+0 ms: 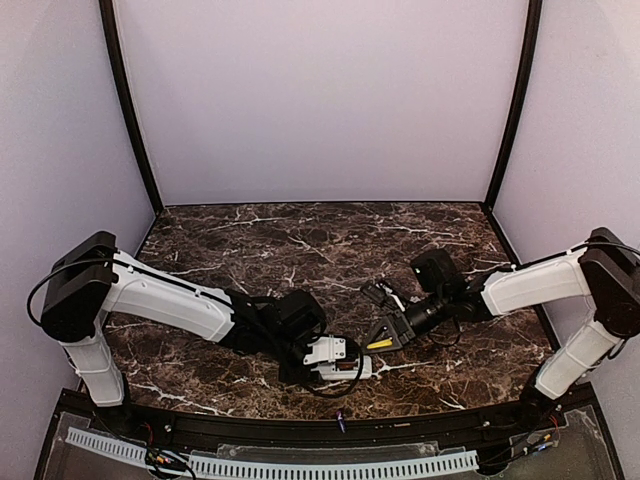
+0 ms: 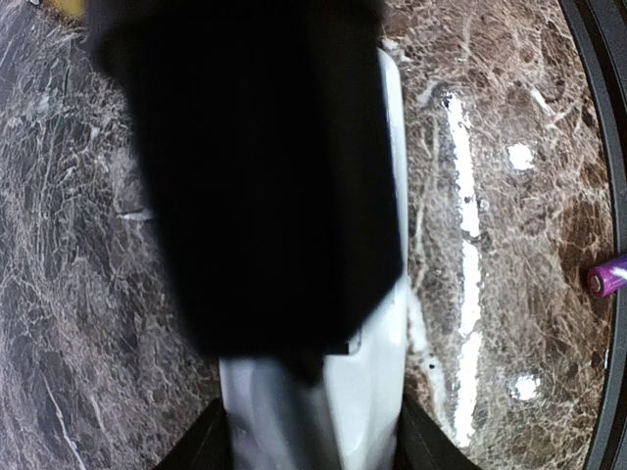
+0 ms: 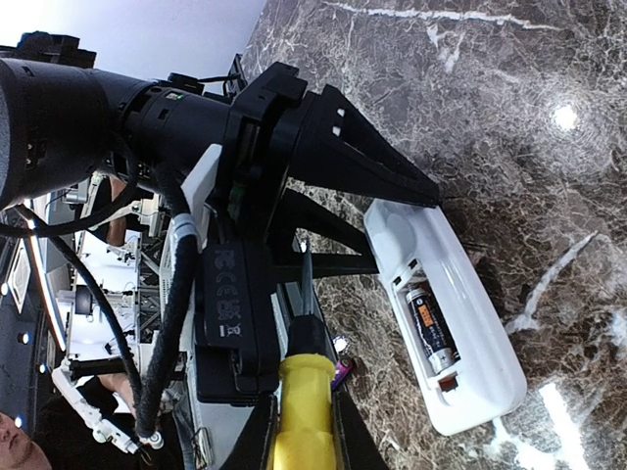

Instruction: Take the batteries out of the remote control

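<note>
The white remote control lies with its open compartment facing up, and a dark battery with an orange label sits in it. My left gripper is shut on the remote's end; the remote shows between its fingers. A purple battery lies loose at the table's near edge, also in the left wrist view and the top view. My right gripper is shut on a yellow-handled screwdriver. Its metal tip hangs beside the remote, apart from it.
A blurred dark shape hides part of the left wrist view. The black raised rim runs along the table's near edge, close to the loose battery. The left arm's black body stands right beside the screwdriver.
</note>
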